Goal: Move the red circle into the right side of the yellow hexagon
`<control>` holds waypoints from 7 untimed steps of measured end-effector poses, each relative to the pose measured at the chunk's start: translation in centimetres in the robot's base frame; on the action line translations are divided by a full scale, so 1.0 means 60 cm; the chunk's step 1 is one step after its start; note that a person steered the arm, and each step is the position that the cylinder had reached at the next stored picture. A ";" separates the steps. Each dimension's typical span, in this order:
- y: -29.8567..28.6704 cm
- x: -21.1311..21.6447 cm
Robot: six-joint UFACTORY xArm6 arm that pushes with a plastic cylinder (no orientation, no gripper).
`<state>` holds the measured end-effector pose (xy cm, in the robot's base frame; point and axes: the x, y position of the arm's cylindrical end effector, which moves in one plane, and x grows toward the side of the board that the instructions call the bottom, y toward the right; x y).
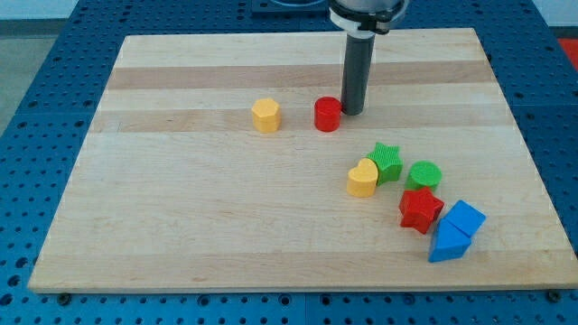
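Note:
The red circle [327,115] lies on the wooden board [181,217], a little above the board's middle. The yellow hexagon [265,116] lies to its left, with a gap of about one block width between them. My tip [351,111] rests on the board right at the red circle's right side, touching it or nearly so. The dark rod rises from there to the view's top.
A cluster lies at the lower right: a yellow heart [362,178], a green star [386,162], a green circle [423,175], a red star [420,209] and two blue blocks [456,231]. The board's edges border a blue perforated table.

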<state>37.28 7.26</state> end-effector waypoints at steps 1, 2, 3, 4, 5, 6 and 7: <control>0.032 0.012; 0.035 0.023; 0.014 0.023; -0.011 0.023; -0.030 0.023; -0.046 0.023; -0.060 0.023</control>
